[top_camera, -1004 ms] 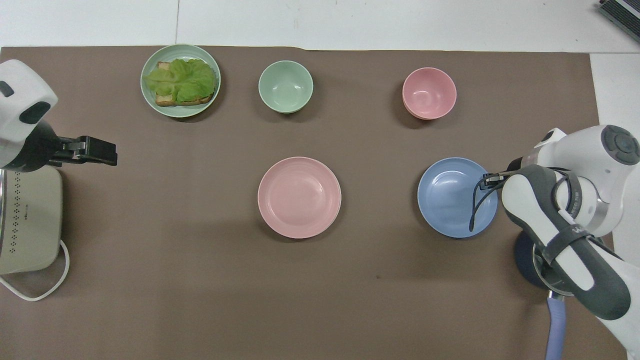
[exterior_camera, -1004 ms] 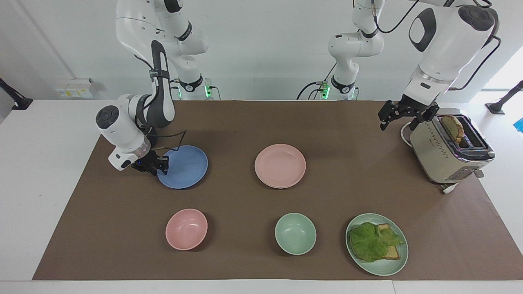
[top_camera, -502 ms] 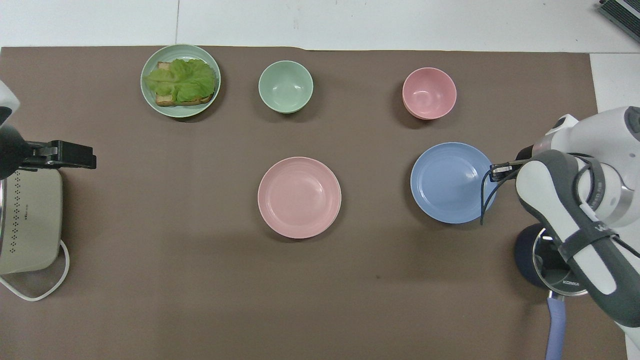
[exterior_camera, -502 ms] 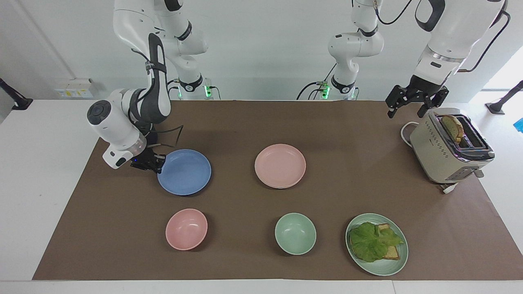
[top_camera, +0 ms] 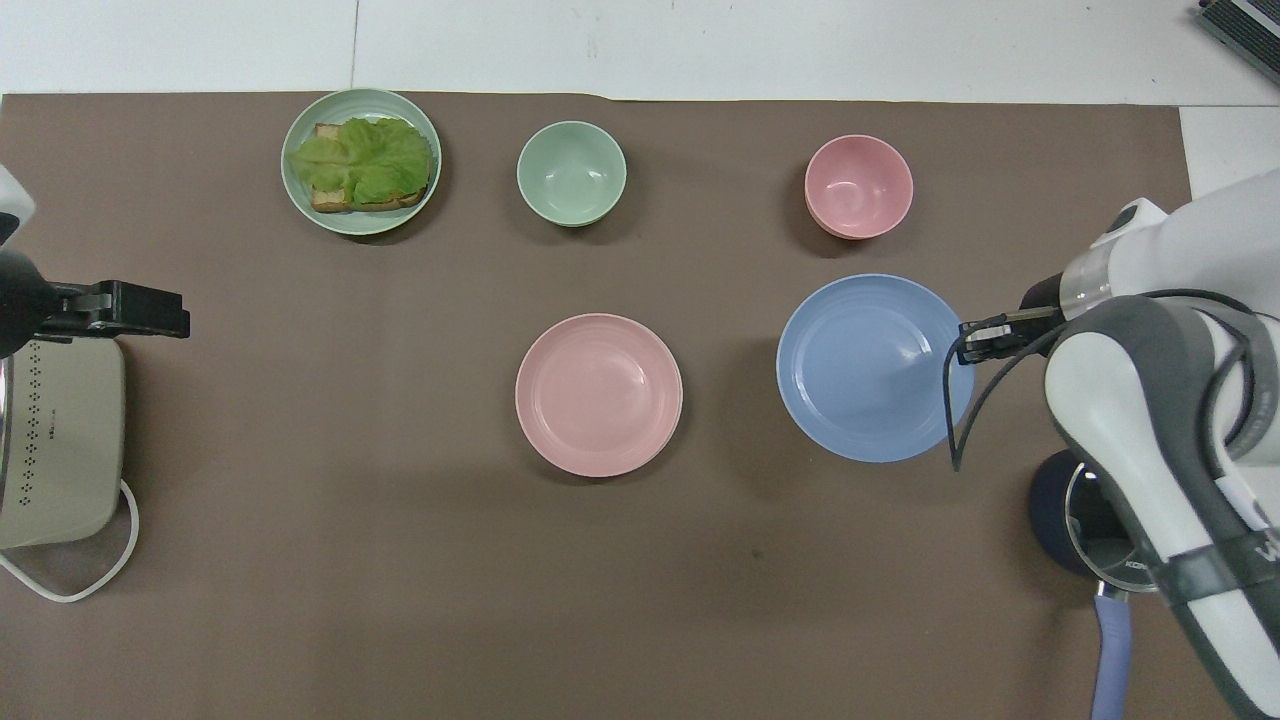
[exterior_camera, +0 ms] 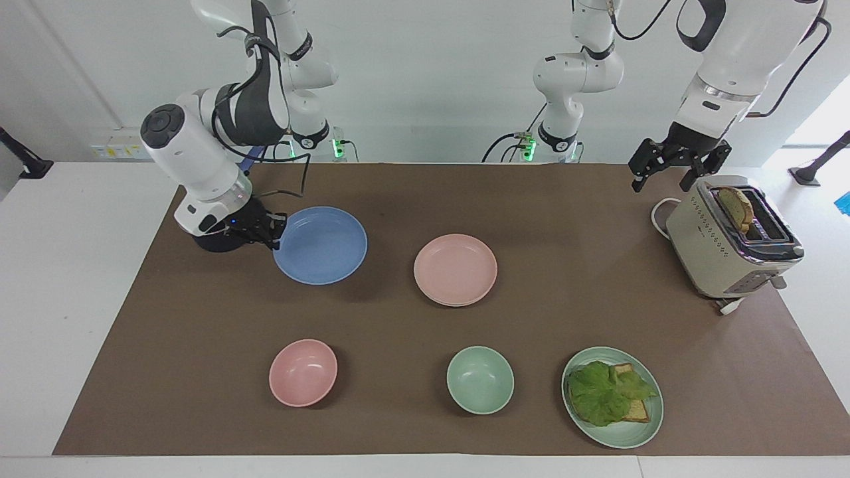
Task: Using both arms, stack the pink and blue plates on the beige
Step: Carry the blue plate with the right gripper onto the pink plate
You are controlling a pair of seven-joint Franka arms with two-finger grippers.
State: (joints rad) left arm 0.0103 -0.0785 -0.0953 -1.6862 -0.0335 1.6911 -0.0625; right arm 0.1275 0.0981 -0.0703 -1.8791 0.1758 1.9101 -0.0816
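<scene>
Facing view: the right gripper (exterior_camera: pixel 271 232), left of centre, is pinching the rim of the blue plate (exterior_camera: pixel 321 245) and holding it off the mat. The pink plate (exterior_camera: pixel 455 269) sits mid-frame, flat on the mat. The left gripper (exterior_camera: pixel 671 166), upper right above the toaster (exterior_camera: pixel 727 240), has its fingers spread with nothing in them.

Overhead view: blue plate (top_camera: pixel 875 367) is right of centre, right gripper (top_camera: pixel 975 337) clamped on its right edge. Pink plate (top_camera: pixel 598 394) dead centre. Left gripper (top_camera: pixel 175 312) pokes in at the left edge, over the mat.

periwinkle blue plate (exterior_camera: pixel 321 245), pale pink plate (exterior_camera: pixel 455 269), brown mat (exterior_camera: pixel 425 318).
</scene>
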